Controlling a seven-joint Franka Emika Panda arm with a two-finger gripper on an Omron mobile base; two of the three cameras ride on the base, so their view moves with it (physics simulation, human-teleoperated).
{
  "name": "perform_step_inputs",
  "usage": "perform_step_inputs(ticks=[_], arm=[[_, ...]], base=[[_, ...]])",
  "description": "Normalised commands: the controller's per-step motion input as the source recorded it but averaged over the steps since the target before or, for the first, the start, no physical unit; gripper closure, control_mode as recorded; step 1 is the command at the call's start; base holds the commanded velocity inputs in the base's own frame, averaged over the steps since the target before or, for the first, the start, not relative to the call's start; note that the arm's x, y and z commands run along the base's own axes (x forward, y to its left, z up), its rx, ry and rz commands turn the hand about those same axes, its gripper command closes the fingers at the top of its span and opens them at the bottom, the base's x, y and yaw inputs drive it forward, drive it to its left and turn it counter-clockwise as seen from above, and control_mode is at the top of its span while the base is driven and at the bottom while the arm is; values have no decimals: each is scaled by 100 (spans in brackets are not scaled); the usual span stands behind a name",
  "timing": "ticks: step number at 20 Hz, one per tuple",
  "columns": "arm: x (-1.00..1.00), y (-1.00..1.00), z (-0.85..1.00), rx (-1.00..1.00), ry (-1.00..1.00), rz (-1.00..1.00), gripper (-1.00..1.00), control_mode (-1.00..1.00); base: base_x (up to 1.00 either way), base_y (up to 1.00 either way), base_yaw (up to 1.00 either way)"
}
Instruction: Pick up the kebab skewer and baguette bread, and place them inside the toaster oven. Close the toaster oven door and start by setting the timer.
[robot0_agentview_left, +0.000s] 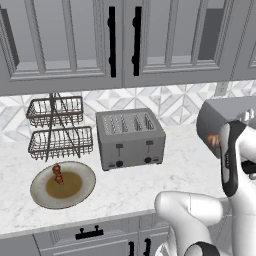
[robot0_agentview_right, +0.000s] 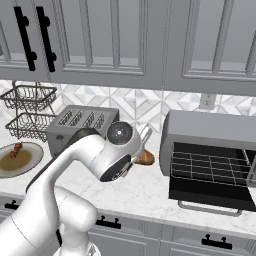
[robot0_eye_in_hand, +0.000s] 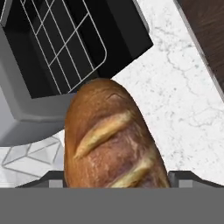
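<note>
The baguette bread (robot0_eye_in_hand: 111, 140), golden-brown with a scored crust, is held in my gripper (robot0_eye_in_hand: 114, 179), which is shut on it. It hangs over the counter just left of the toaster oven (robot0_agentview_right: 215, 129). The grey oven stands open, its wire rack (robot0_agentview_right: 210, 167) showing in the dark cavity. The toaster oven door (robot0_agentview_right: 212, 192) lies folded down flat, with its pale bar handle (robot0_agentview_right: 210, 209) at the front. The loaf's tip (robot0_agentview_right: 146, 158) points at the oven. The kebab skewer (robot0_agentview_left: 58, 173) with red chunks lies on the round plate (robot0_agentview_left: 80, 192) at the far left.
A grey four-slot toaster (robot0_agentview_left: 131, 137) stands between the plate and the oven. A two-tier wire basket rack (robot0_agentview_left: 59, 127) stands behind the plate. Cabinets hang above the marble counter (robot0_agentview_right: 145, 192), and its front edge (robot0_eye_in_hand: 197, 39) runs close to the open door.
</note>
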Motion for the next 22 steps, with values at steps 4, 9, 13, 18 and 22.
perform_step_inputs(ticks=[4, 9, 13, 18, 22], arm=[[-6, -68, 26, -7, -13, -16, 100, -100], [-2, -87, 11, -7, -5, -15, 100, -100], [0, -93, 2, -5, 0, -15, 100, -100], [10, -83, 0, -2, 0, -6, 100, -100], [16, -38, 0, 0, -1, 16, 100, -100]], base=[[0, 0, 0], [0, 0, 0], [0, 0, 0], [0, 0, 0], [0, 0, 0]])
